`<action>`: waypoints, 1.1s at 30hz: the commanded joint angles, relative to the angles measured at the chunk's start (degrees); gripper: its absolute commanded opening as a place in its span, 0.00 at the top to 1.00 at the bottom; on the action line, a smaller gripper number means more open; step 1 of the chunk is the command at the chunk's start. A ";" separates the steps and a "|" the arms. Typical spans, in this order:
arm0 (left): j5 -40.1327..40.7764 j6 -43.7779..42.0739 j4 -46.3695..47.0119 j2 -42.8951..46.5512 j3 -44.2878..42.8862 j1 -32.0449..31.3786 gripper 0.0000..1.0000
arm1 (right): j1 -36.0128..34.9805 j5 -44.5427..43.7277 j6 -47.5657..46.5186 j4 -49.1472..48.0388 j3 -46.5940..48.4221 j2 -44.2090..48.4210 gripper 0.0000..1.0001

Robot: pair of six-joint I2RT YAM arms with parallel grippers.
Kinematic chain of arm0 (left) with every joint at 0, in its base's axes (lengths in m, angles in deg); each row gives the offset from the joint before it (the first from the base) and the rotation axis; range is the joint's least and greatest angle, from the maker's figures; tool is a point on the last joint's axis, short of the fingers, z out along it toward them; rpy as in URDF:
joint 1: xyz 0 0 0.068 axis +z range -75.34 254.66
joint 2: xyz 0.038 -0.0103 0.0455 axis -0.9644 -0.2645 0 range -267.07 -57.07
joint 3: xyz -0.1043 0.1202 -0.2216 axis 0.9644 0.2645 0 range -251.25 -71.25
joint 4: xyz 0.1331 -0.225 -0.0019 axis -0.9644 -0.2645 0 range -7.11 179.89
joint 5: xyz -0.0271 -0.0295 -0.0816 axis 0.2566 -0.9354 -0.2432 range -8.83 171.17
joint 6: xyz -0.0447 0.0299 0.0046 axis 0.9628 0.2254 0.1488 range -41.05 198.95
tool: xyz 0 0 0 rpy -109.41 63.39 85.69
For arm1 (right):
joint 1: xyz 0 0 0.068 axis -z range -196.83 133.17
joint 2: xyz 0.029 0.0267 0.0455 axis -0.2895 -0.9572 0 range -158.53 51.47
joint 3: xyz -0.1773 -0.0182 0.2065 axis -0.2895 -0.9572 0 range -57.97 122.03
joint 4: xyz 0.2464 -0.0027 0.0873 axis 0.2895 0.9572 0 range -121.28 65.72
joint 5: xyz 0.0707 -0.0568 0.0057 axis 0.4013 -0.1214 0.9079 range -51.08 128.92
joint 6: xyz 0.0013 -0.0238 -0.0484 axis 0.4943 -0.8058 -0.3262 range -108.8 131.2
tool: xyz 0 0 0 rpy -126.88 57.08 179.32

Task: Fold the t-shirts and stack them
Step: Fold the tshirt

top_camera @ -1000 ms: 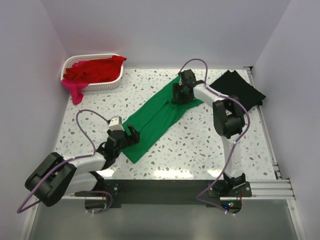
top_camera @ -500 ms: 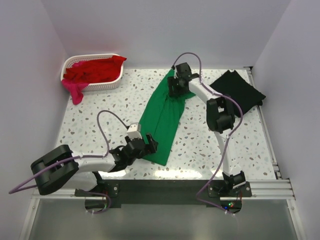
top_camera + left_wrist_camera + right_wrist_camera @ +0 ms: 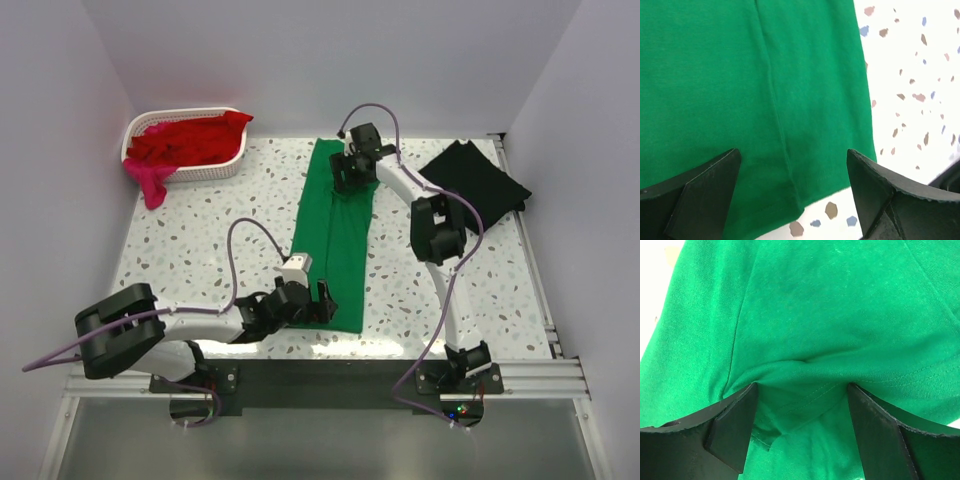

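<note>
Left gripper (image 3: 318, 300) and right gripper (image 3: 350, 175), both spread open, sit at either end of the bright green soft-cloth t-shirt (image 3: 340, 240), which now lies straight on the speckled white table (image 3: 200, 230) instead of diagonally, apparently squared for folding.

Green t-shirt (image 3: 335, 235) lies folded lengthwise (black t-shirt (image 3: 475, 180) far right).
</note>
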 commanded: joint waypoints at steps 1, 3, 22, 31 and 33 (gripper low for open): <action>-7.12 -3.96 -1.81 2.09 1.17 -0.96 0.08 | 0.31 1.64 -1.18 3.68 -1.61 -0.67 0.23; -7.92 -5.02 1.01 3.68 2.05 -1.05 0.08 | 0.23 2.08 -1.09 2.89 -3.01 2.75 0.23; -1.75 -14.42 -12.26 23.89 2.22 11.49 0.12 | -8.98 -2.56 17.27 -13.63 -66.11 52.68 0.32; 1.22 -20.75 -23.59 20.99 -4.88 15.65 0.19 | -20.76 -4.86 26.15 -10.83 -79.22 67.01 0.46; -1.58 -20.76 -21.93 21.52 -4.45 15.65 0.21 | -21.83 -4.86 27.21 -8.81 -80.53 68.41 0.48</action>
